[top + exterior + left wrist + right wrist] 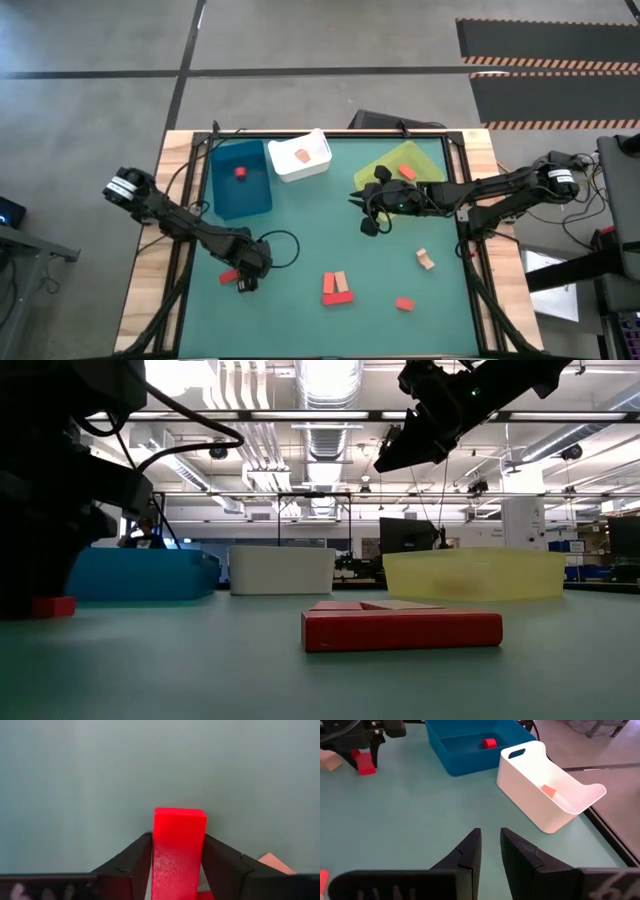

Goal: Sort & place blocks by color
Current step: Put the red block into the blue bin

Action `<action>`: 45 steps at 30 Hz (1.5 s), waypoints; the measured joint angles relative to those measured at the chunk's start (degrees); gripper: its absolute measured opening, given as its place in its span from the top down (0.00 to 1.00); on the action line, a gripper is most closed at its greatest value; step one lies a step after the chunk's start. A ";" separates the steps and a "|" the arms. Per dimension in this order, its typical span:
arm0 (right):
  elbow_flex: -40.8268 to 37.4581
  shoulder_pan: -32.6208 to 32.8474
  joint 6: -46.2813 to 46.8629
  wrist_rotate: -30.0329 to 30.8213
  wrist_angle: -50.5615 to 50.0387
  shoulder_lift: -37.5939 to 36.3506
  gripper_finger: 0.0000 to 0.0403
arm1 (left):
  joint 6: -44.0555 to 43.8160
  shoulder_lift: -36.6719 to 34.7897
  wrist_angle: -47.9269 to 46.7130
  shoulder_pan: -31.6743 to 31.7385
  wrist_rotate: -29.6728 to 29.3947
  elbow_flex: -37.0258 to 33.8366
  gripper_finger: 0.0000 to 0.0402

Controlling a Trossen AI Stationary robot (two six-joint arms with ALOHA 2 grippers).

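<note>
Green matting covers the wood-edged table (345, 240), which stands on a grey concrete floor crossed by dark lines. Nearest the front edge lie the loose wooden blocks: a small orange-red cube (404, 303), then a red bar (337, 298) with a short red block (328, 285) and a pale tan block (342, 281) touching it; in the low view the red bar (401, 629) fills the foreground. A little farther back, toward the right side, sits a tan block (425, 260) on its own. At the front left, the left gripper (246, 283) is down at the mat, its fingers (131, 862) clamped on either side of a bright red rectangular block (178, 851), with another small red block (229, 276) just beside it. Farther back, the right gripper (369, 213) hangs above the mat near the yellow-green bin, its fingers (520, 855) slightly parted and holding nothing. Along the far edge stand three plastic bins: a blue bin (222, 190) holding one red block (240, 172), a white bin (318, 142) holding one orange block (302, 155), and a yellow-green bin (420, 156) holding an orange-red block (408, 172). Beyond the table the low view shows a bright hall with ceiling ducts.
</note>
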 joint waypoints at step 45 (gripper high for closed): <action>-0.40 0.02 -0.50 -0.81 -0.11 0.00 0.84 | 49.07 -5.26 -29.77 36.65 -10.39 23.69 0.67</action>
